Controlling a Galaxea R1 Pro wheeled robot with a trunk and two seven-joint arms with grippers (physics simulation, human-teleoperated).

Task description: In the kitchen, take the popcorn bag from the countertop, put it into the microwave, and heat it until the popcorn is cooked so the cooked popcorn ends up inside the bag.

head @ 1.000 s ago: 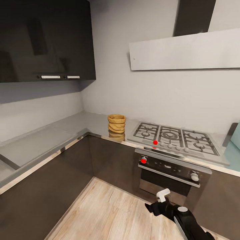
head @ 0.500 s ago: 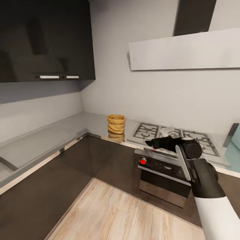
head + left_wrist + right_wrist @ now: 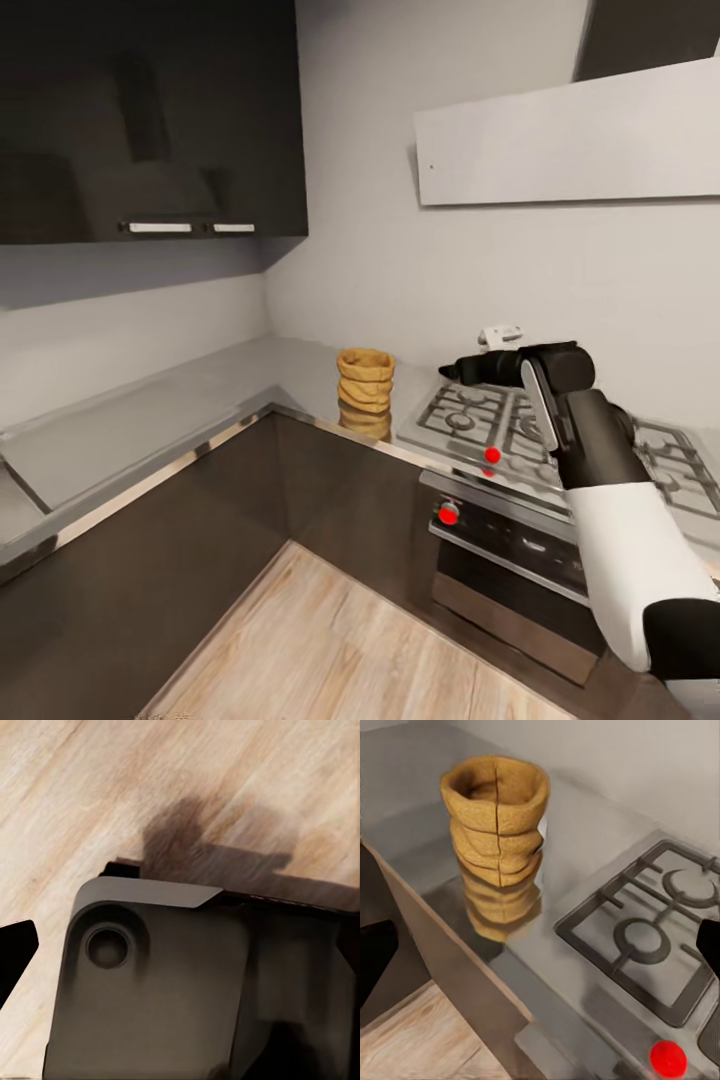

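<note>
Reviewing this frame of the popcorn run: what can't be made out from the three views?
- Inside of the popcorn bag: in the right wrist view its rolled rim shades the interior, so any contents are hidden.
- Right gripper: in the head view it is dark and side-on, so its jaw state is unclear.
- Gas hob: in the head view the right arm covers part of it.

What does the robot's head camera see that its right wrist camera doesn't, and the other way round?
Head view alone: the black upper cabinets, the oven door, the right arm reaching over the hob toward the bag. Right wrist view alone: a close view of the bag's open top and its reflection on the steel. Both: the popcorn bag upright on the countertop, beside the gas hob.
</note>
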